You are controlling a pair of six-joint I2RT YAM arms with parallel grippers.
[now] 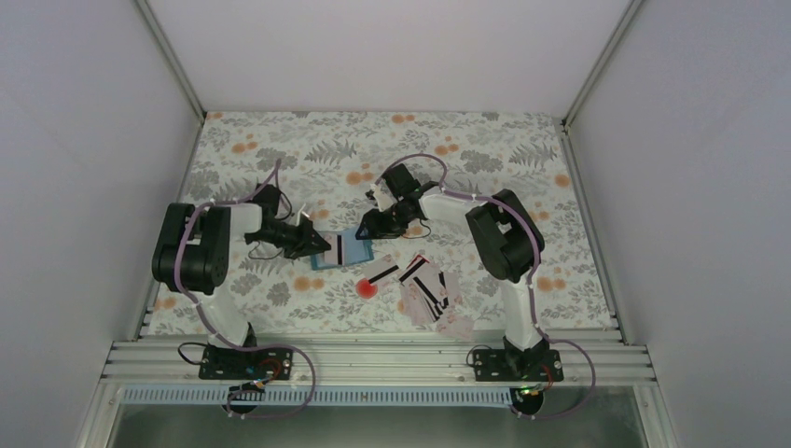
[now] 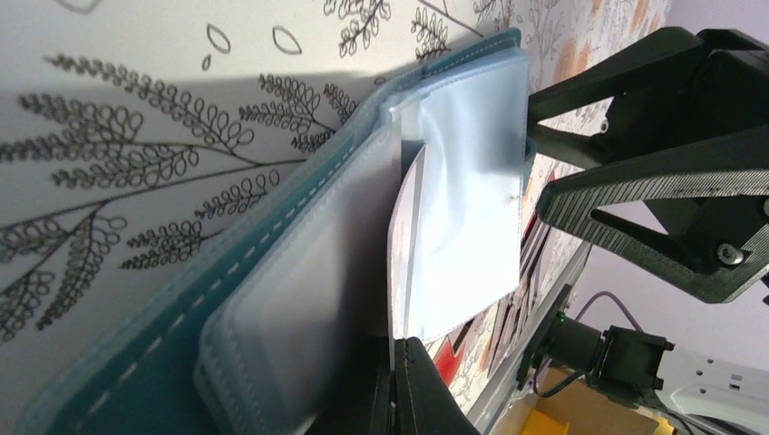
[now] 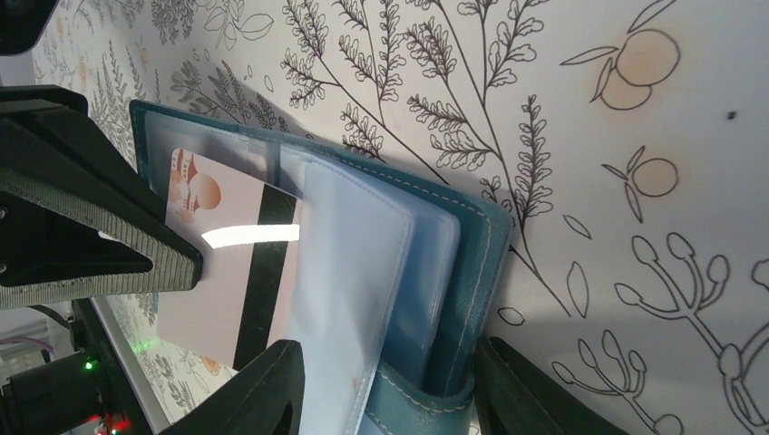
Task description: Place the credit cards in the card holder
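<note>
The blue card holder (image 1: 328, 259) lies open on the flowered table between both arms. My left gripper (image 1: 320, 245) is shut on the edge of a pale credit card (image 2: 402, 272), which stands part-way inside a clear sleeve (image 2: 472, 208) of the card holder (image 2: 227, 272). From the right wrist this card (image 3: 218, 272) shows a black stripe, with a left finger (image 3: 82, 227) over its end. My right gripper (image 3: 385, 399) is closed across the holder's other half (image 3: 472, 272), one finger on the clear sleeves and one on the blue cover. Several more credit cards (image 1: 424, 287) lie loose in front of the right arm.
A round red spot (image 1: 367, 288) lies on the cloth just left of the loose cards. The right gripper's fingers (image 2: 653, 186) stand close to the sleeve's far end in the left wrist view. White walls enclose the table (image 1: 522, 149) on three sides.
</note>
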